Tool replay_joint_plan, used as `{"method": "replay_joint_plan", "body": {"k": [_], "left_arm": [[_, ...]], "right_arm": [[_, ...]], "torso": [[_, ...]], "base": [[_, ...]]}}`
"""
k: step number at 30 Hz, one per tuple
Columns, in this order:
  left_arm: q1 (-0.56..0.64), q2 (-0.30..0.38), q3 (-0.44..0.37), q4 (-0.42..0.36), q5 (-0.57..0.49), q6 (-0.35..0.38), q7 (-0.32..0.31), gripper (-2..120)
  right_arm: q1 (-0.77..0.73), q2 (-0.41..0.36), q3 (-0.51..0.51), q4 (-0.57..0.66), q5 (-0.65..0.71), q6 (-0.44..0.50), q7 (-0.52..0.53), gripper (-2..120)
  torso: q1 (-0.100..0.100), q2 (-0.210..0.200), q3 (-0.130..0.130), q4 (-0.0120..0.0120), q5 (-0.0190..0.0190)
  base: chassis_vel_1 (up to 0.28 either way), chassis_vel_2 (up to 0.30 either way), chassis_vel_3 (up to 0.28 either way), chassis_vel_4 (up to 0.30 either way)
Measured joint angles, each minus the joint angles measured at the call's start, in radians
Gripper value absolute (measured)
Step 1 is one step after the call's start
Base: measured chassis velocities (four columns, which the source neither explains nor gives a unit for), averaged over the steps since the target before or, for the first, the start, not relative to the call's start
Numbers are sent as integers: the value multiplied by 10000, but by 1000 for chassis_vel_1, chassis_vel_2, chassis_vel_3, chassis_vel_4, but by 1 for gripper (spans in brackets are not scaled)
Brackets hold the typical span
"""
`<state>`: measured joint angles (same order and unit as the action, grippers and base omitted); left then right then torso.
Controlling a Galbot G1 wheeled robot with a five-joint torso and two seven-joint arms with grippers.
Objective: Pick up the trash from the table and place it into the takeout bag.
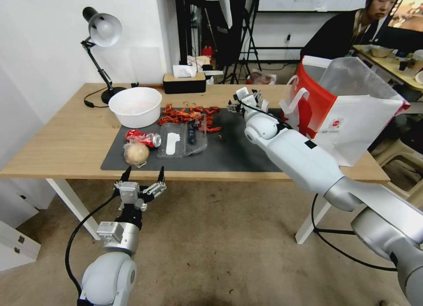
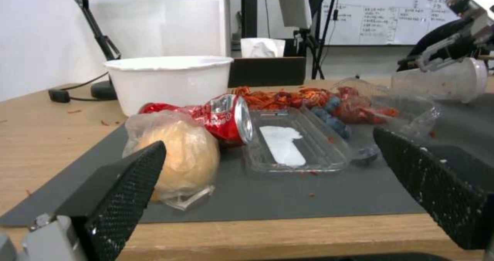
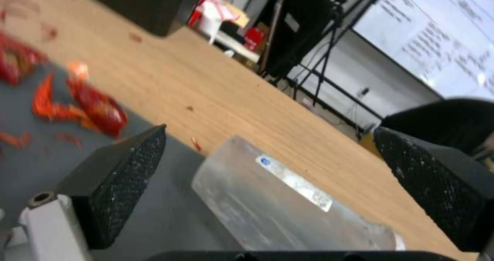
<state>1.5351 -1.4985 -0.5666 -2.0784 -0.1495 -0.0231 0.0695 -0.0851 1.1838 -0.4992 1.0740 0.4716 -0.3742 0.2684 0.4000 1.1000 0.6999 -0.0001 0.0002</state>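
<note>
Left tool wide, clear plastic cup apparently empty

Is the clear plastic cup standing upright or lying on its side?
On its side. The clear plastic cup lies flat on the dark mat, between the open fingers of the right claw.

I see the crushed red can lying on its side on the dark mat of the bench, the plastic-wrapped tan ball just in front of it. Red food leftovers are scattered further back. The clear plastic cup lies tipped over near the upright white-and-red takeout bag, its mouth open.
</note>
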Motion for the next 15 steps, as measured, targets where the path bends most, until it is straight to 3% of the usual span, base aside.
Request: {"method": "replay_joint_plan", "body": {"k": [4,15], "left_arm": [[-25,-17,47,46,17,0,4,100],[-67,-20,53,74,40,-43,8,100]], "right_arm": [[629,-18,-567,-708,-949,7,-1002,100],[1547,97,-1351,-1118,-1781,-1119,-2133,100]], "torso": [[0,-1,0,-1,-2],[0,0,0,0,-1]], "base": [[0,0,0,0],[0,0,0,0]]}}
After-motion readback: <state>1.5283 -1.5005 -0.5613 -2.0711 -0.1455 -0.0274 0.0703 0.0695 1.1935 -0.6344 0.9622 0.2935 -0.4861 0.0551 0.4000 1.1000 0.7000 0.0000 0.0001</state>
